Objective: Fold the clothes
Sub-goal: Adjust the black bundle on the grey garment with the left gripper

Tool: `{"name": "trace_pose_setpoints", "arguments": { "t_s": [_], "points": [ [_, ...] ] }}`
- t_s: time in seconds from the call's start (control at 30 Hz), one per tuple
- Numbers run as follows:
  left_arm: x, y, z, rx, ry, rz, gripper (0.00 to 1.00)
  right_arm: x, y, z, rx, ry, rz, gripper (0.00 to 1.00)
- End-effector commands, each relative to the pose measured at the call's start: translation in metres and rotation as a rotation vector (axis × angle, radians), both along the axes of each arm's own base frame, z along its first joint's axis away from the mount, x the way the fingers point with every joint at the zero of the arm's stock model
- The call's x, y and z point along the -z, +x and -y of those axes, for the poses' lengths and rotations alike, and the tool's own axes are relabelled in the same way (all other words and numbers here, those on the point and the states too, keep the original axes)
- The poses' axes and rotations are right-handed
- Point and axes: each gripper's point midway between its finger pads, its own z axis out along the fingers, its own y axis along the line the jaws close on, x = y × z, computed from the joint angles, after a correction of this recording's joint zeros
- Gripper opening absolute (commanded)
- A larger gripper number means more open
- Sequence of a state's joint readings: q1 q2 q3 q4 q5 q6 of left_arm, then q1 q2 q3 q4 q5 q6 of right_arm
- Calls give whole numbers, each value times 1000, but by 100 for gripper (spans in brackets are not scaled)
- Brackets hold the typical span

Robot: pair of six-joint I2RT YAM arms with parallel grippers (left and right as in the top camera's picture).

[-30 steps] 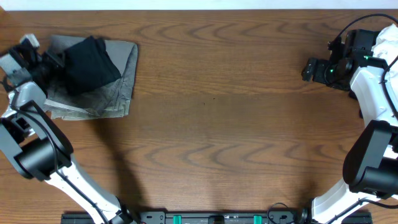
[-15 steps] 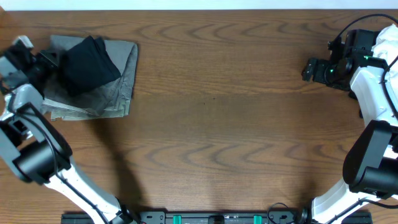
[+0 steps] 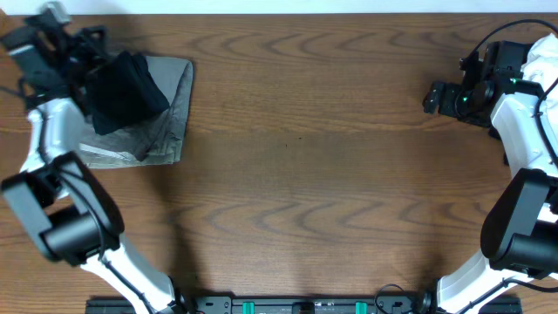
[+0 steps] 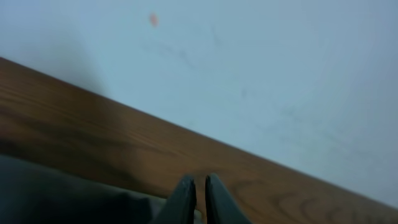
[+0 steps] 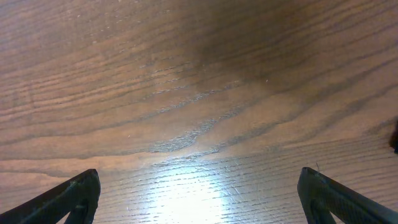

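**benchlurker:** what's the left hand up to; has it got hold of anything?

**me:** left gripper (image 3: 94,39) is pinched closed; on my wrist cam the two fingers (image 4: 184,198) sit side by side with only a sliver between them, and I can't see any cloth caught in there; so closed, gripping nothing I can make out; it's up at the far left corner of the table (image 3: 296,174), just beside the top edge of the black T-shirt (image 3: 126,89); that wrist cam is blurry and looks past the table edge at a pale wall (image 4: 249,74), with a dark bit of fabric in its lower left corner

**benchlurker:** and the clothes; the other arm?

**me:** shirt is bunched in a lump on top of the grey trousers (image 3: 170,118), which lie fairly flat under it, all at the far left; right gripper (image 3: 433,96) is well apart from them on the far right, jaws spread wide over bare wood, holding nothing; there's a white cloth (image 3: 542,54) behind that arm at the right edge, can't tell what garment it is
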State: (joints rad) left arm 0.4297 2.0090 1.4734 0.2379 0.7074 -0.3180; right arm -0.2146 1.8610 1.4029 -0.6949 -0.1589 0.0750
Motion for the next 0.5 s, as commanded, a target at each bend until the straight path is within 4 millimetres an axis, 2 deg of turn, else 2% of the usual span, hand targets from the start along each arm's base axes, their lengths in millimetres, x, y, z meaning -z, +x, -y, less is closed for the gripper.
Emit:
{"name": "trace_pose_setpoints", "arguments": {
  "t_s": [0.0, 0.2, 0.33, 0.4, 0.47],
  "points": [
    [33, 13, 22, 45, -17, -34, 10, 2, 0, 1, 2, -4, -7, 99],
    [99, 26, 19, -53, 1, -146, 11, 2, 0, 1, 2, -4, -7, 99],
    [132, 27, 20, -47, -12, -182, 13, 2, 0, 1, 2, -4, -6, 99],
    [134, 29, 24, -16, -22, -160, 13, 2, 0, 1, 2, -4, -7, 99],
    [122, 32, 29, 22, -32, -113, 13, 2, 0, 1, 2, -4, -7, 99]
  ]
}}
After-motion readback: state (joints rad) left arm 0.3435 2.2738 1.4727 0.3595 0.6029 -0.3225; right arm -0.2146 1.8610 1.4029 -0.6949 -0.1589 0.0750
